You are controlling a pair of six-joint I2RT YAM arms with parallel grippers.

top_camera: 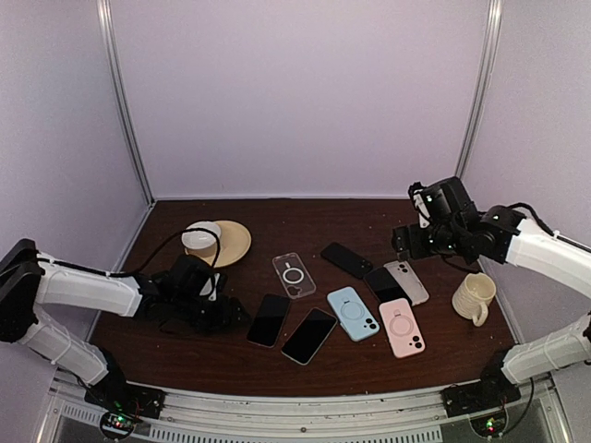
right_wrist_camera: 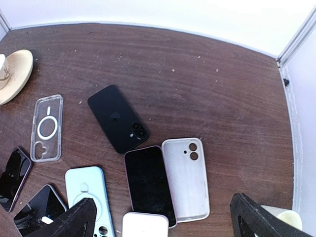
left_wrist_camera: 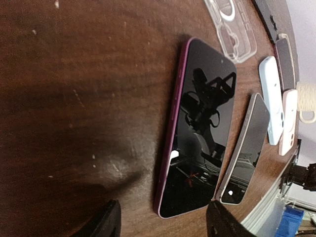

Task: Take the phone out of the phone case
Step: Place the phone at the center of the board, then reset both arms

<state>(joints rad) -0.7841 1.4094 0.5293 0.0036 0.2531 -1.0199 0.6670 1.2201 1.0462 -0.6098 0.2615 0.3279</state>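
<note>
Twice finds jaws parted and empty: at left gripper [left_wrist_camera: 164,222], just short of maroon-framed phone [left_wrist_camera: 197,133]; at right gripper [right_wrist_camera: 165,219], high above face-up phone [right_wrist_camera: 148,182].

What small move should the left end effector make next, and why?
Probably ease the left end effector up and back, away from the bare maroon-framed phone. Its fingers are open and empty. That phone lies flat, screen up, just ahead of them with no case around its edge, so nothing is gripped.
</note>
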